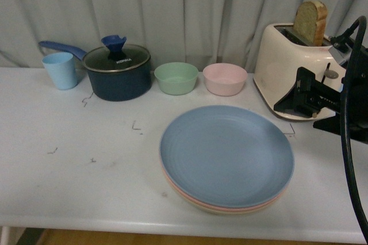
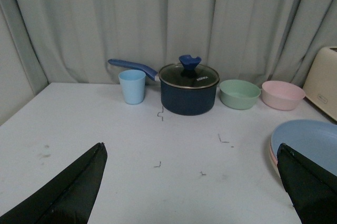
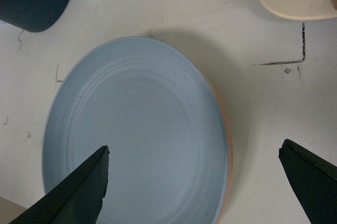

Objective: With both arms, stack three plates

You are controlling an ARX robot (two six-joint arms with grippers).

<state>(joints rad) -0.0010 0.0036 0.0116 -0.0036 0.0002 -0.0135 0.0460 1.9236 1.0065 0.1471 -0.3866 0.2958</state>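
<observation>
Plates (image 1: 227, 159) stacked flat, blue topmost, apparently level

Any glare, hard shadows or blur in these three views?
Front view: soft, even light, no glare on the blue plate, only a faint shadow under the stack; the right arm at the edge is dark and slightly soft. Left wrist view: dimmer, grainy; hand fingers are black silhouettes. Right wrist view: sharp, soft shadow beside the plate's rim.

Staged kitchen tabletop: toaster (image 1: 290, 67), saucepan (image 1: 118, 72), curtain (image 1: 172, 9).
</observation>
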